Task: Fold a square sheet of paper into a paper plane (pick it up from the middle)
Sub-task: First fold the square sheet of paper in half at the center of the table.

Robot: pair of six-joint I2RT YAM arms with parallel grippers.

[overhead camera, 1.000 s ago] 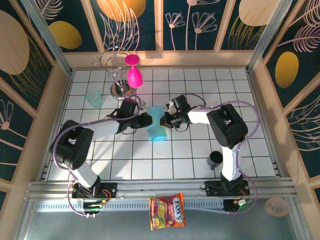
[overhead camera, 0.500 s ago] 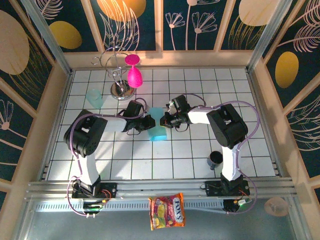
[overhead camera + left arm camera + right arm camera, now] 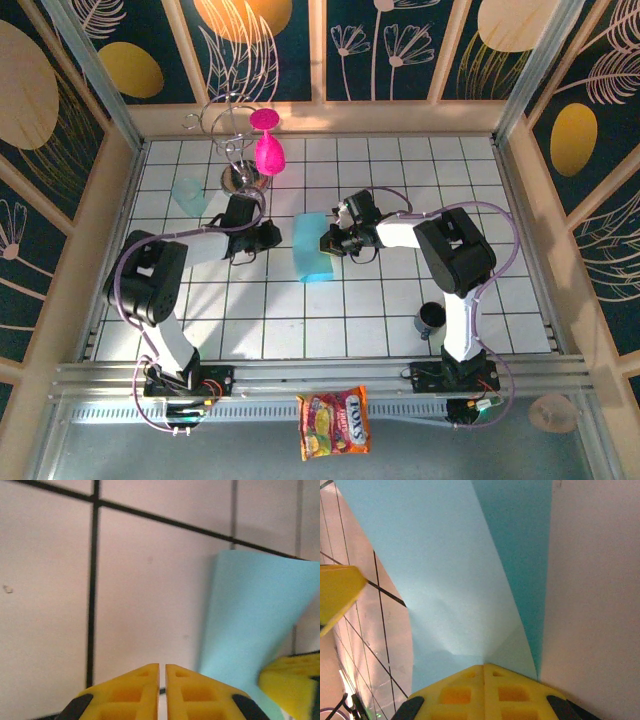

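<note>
Near the middle of the tiled table (image 3: pixel 400 300), the square sheet of paper (image 3: pixel 310 250) is lying folded into a narrower light-blue strip, running from the far side towards the near side. The right gripper (image 3: pixel 327 240) is reaching in from the right and pinching the strip's right edge. From the right wrist, its yellow fingers (image 3: pixel 450 692) are pressing together on the paper (image 3: pixel 445 580), which is fanning out from them in a pale fold and a darker fold. One yellow finger of the left gripper (image 3: pixel 337 597) is showing at that view's left edge.

The left gripper (image 3: pixel 274 237) is sitting just beside the strip's left edge, apart from it. From the left wrist, its jaws are pressing together with only a hairline gap and nothing between them (image 3: pixel 162 680). They are hanging over bare tile, with the paper (image 3: pixel 250 620) rising to their right.

Towards the far left corner, a pink goblet is hanging on a wire rack (image 3: pixel 225 125), and a pale-teal cup (image 3: pixel 188 195) is standing near them. A dark cup (image 3: pixel 431 318) is standing near the right arm's base, and a snack packet (image 3: pixel 335 423) is lying in front of the rail
</note>
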